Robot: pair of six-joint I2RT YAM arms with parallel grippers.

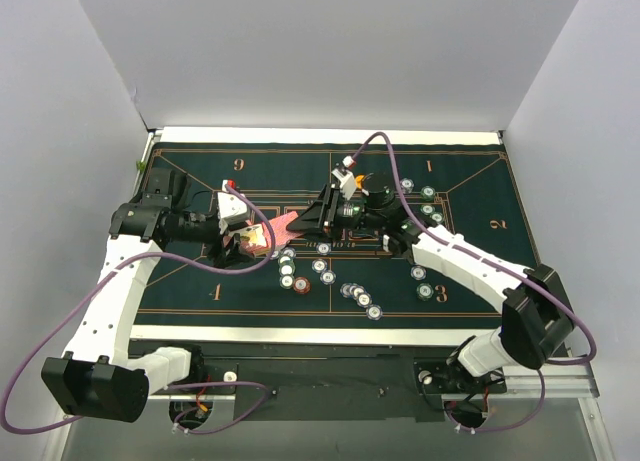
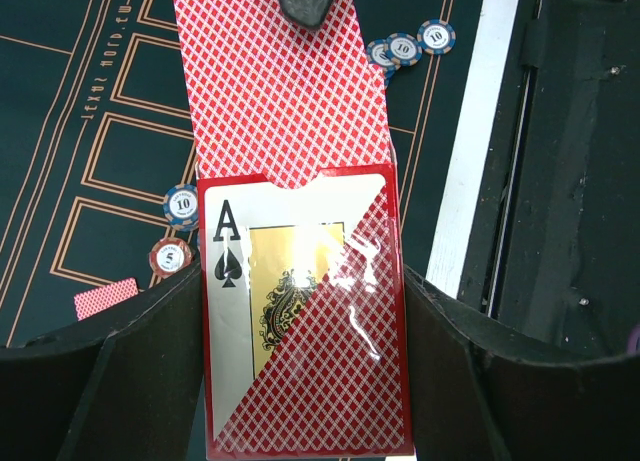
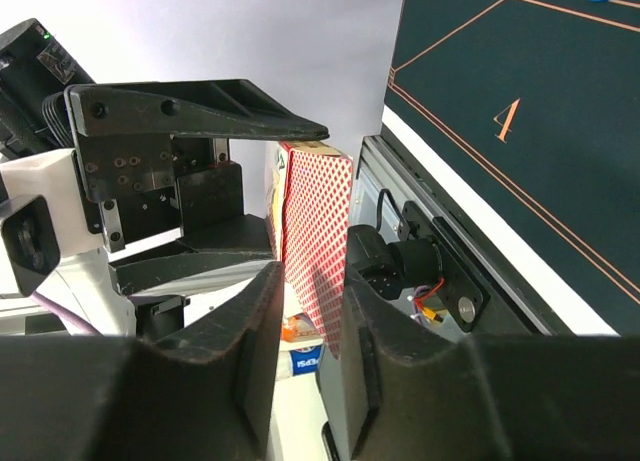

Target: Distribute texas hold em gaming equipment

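My left gripper [image 2: 303,281] is shut on a red card box [image 2: 305,361] with an ace of spades printed on it, held above the mat's left part. A red-backed playing card [image 2: 280,91] sticks halfway out of the box's mouth. My right gripper [image 3: 312,256] faces the box from the right [image 1: 318,216]. Its fingers stand a little apart on either side of that card [image 3: 318,211], and one fingertip [image 2: 312,1] lies over the card's far end. Poker chips lie scattered on the mat [image 1: 290,271], [image 1: 360,296], [image 1: 430,206].
The dark green felt mat [image 1: 200,171] with gold lines covers the table. A blue chip [image 2: 181,203], a red chip [image 2: 170,256] and a single face-down card [image 2: 105,298] lie below the box. More chips [image 2: 405,47] sit near the mat's white front edge [image 2: 470,161].
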